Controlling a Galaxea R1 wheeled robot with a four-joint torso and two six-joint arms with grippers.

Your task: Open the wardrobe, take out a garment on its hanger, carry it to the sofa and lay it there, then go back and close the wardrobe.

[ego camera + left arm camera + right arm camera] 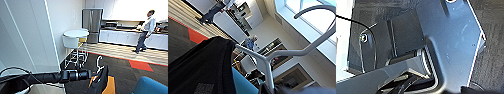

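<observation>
My left gripper (93,74): clamped on white hanger (99,65) bearing black garment (100,81); blue sofa (150,86) nearby; my right gripper's state: open.

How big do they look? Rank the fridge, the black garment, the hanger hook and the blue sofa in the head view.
1. Fridge
2. Blue sofa and black garment: both cut off by the picture's edge, too alike to rank
3. Hanger hook

No text, label, brand, number or sign can be read anywhere.
</observation>
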